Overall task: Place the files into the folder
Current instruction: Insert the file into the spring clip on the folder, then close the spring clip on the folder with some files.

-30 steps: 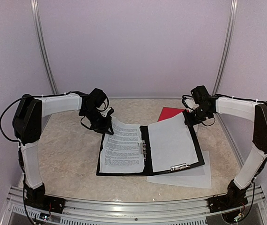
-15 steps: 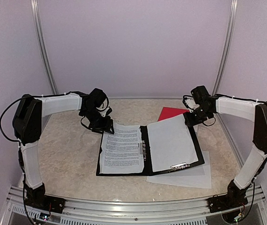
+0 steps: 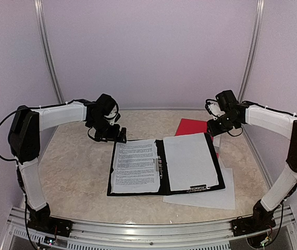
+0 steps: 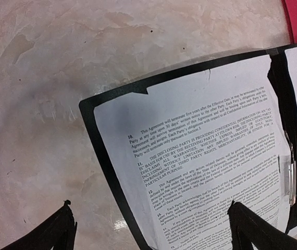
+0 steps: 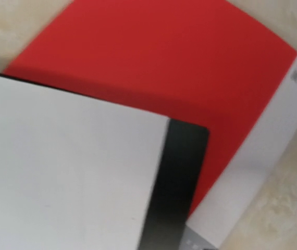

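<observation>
The left claw (image 3: 112, 137) hangs just past the far left corner of the folder (image 3: 160, 148). In its wrist view its two fingertips (image 4: 60, 232) stand wide apart with nothing between them, so it is let go and holds nothing.

The black folder lies open and flat on the worktop (image 3: 70, 161). On the folder's left half lies a printed sheet (image 3: 134, 166), full of small black words. It sits inside the black edge, with its long side running away from the arms. On the folder's right half lies a blank sheet (image 3: 190, 161), with a clip at its near end.

The right claw (image 3: 214, 130) is over the folder's far right corner. I cannot tell if it is let go or pinched, because its fingers do not show in its own wrist view. A red thing (image 3: 190, 126) peeks out from behind that same corner.

One more white sheet (image 3: 211, 200) lies by the folder's near right corner. Part of it is tucked under the folder, so I cannot tell which way its long side runs. I think this sheet is the one not in yet. It lies toward the arms from the right claw, and the right arm is the nearer one. The left claw is well apart from it, across the whole folder.
</observation>
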Robot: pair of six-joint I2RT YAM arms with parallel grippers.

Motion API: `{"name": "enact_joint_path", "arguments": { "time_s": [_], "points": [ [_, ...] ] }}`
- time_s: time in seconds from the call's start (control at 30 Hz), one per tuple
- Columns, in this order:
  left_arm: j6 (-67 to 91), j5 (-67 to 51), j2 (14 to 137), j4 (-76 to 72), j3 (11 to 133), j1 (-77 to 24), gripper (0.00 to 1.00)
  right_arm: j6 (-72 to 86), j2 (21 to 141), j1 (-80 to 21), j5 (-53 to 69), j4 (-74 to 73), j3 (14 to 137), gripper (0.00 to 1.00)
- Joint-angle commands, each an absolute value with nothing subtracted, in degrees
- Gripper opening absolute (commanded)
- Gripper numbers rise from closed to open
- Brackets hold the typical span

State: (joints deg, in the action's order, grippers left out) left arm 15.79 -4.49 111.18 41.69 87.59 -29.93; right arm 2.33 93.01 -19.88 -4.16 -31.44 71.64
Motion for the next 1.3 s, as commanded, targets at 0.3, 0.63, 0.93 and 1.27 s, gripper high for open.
{"name": "enact_joint_path", "arguments": {
  "time_s": [0.3,0.63,0.93,1.27],
  "points": [
    [8.4,-11.3,95.9,20.3,66.2,-40.4,0.95,-0.3,87.1,-35.9,10.9,-23.3,65.6,0.38],
    [9.9,-13.6,98.0,9.1,56.4,-46.9,0.91,7.3,92.3,-44.2,18.7,-13.3,57.5,0.32],
    [8.9,-7.4,100.1,6.9,54.0,-50.5,0.91,12.7,96.7,-47.6,23.6,-6.2,54.2,0.30],
    [7.1,-5.2,100.3,7.2,52.6,-50.6,0.91,16.2,98.8,-47.9,23.5,-3.7,52.5,0.30]
  ]
}}
